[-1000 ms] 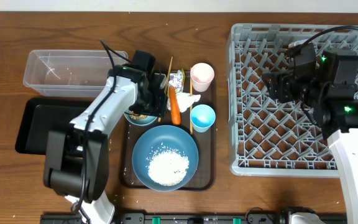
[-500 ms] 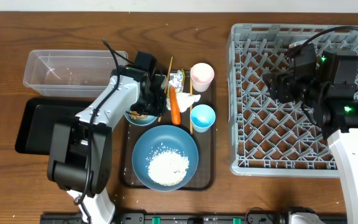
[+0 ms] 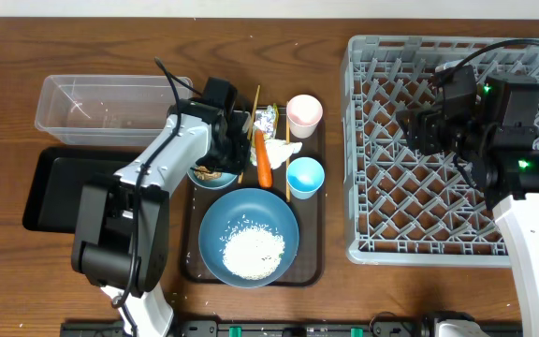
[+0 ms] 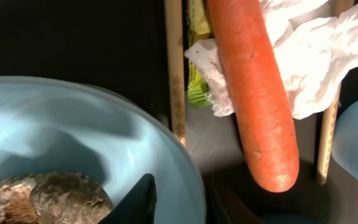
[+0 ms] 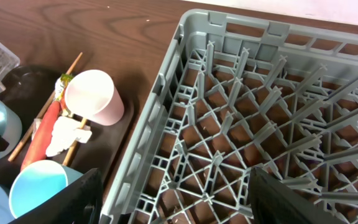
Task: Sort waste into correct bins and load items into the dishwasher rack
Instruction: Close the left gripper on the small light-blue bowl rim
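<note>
The left gripper (image 3: pixel 225 154) has its jaws drawn in on the right rim of the small bowl (image 3: pixel 204 174), one finger (image 4: pixel 138 200) inside and the other outside. The bowl sits upright at the left edge of the brown tray (image 3: pixel 313 245), mid-worktop, with a brownish scrap (image 4: pixel 42 196) in it. Just right of it the carrot (image 3: pixel 263 161) lies flat, its long axis running from the far edge toward the near edge, its rounded end nearest the big bowl (image 3: pixel 215 225). One chopstick (image 3: pixel 254 105) lies between bowl and carrot and the other (image 3: pixel 287 187) is right of the carrot, both running roughly the same way. The tissue (image 3: pixel 286 150) and a wrapper (image 3: pixel 267 120) lie at the carrot's far end. The big bowl holds rice (image 3: pixel 253 251). The blue cup (image 3: pixel 305 176) and pink cup (image 3: pixel 304 114) stand mouth up. The tub (image 3: pixel 110 103) and black tray (image 3: pixel 50 192) lie toward the left edge. The right gripper (image 3: pixel 417 131) hangs wide open and empty over the rack (image 3: pixel 438 248) by the right edge.
</note>
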`<action>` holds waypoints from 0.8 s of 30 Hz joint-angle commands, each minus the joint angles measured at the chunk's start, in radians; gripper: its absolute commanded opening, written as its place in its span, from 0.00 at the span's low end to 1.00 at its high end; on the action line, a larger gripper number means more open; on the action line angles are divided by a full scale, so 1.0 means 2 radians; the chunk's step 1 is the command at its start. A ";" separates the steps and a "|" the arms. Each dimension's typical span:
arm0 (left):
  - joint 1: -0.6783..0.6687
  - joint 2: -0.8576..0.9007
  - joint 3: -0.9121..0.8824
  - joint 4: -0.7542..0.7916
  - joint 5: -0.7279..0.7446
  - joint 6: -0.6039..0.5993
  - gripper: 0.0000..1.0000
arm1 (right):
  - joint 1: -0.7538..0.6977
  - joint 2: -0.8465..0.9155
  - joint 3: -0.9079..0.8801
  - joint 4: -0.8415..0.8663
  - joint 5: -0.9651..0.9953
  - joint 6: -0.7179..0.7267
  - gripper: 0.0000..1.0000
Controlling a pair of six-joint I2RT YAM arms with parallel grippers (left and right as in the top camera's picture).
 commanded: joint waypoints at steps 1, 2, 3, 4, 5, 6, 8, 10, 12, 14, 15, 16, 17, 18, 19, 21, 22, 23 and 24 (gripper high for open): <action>-0.006 0.010 -0.005 0.003 -0.013 -0.004 0.24 | -0.004 0.000 0.008 0.000 0.005 -0.004 0.68; -0.006 0.011 -0.005 0.004 -0.013 -0.004 0.21 | -0.004 0.000 0.008 0.000 0.005 -0.004 0.68; -0.007 0.011 -0.005 0.005 -0.013 -0.005 0.15 | -0.004 0.000 0.008 0.000 0.005 -0.004 0.68; -0.007 0.012 -0.005 0.005 -0.013 -0.005 0.11 | -0.004 0.000 0.008 0.000 0.005 -0.004 0.67; -0.008 0.012 -0.005 0.005 -0.013 -0.005 0.07 | -0.004 0.000 0.008 0.000 0.005 -0.004 0.67; -0.008 0.012 -0.005 0.005 -0.013 -0.007 0.06 | -0.004 0.000 0.008 0.000 0.005 -0.004 0.67; -0.008 0.012 -0.005 0.005 -0.013 -0.012 0.06 | -0.004 0.000 0.008 0.000 0.007 -0.004 0.67; -0.008 0.011 -0.005 0.005 -0.013 -0.014 0.06 | -0.004 0.000 0.008 0.000 0.011 -0.004 0.67; -0.008 0.011 -0.005 0.004 -0.013 -0.014 0.06 | -0.004 0.000 0.008 0.000 0.011 -0.004 0.67; -0.008 0.008 -0.001 -0.001 -0.012 -0.021 0.06 | -0.004 0.000 0.008 0.000 0.011 -0.003 0.67; -0.008 0.005 0.003 -0.006 -0.012 -0.025 0.06 | -0.004 0.000 0.008 0.000 0.011 -0.003 0.67; -0.008 0.001 0.008 -0.013 -0.011 -0.027 0.06 | -0.004 0.000 0.008 0.000 0.011 -0.003 0.67; -0.008 -0.004 0.014 -0.021 -0.011 -0.027 0.06 | -0.004 0.000 0.008 0.000 0.011 -0.003 0.68; -0.008 -0.009 0.020 -0.028 -0.011 -0.029 0.06 | -0.004 0.000 0.008 0.000 0.011 -0.003 0.68; -0.008 -0.015 0.026 -0.036 -0.011 -0.029 0.06 | -0.004 0.000 0.008 0.000 0.011 -0.003 0.67; -0.008 -0.029 0.042 -0.055 -0.011 -0.037 0.06 | -0.004 0.000 0.008 0.000 0.011 -0.003 0.68; -0.008 -0.036 0.051 -0.064 -0.011 -0.039 0.06 | -0.004 0.000 0.008 0.000 0.011 -0.003 0.67; -0.008 -0.045 0.058 -0.072 -0.011 -0.040 0.06 | -0.004 0.000 0.008 0.001 0.011 -0.003 0.68; -0.007 -0.052 0.064 -0.078 -0.011 -0.040 0.06 | -0.004 0.000 0.008 0.001 0.011 -0.003 0.68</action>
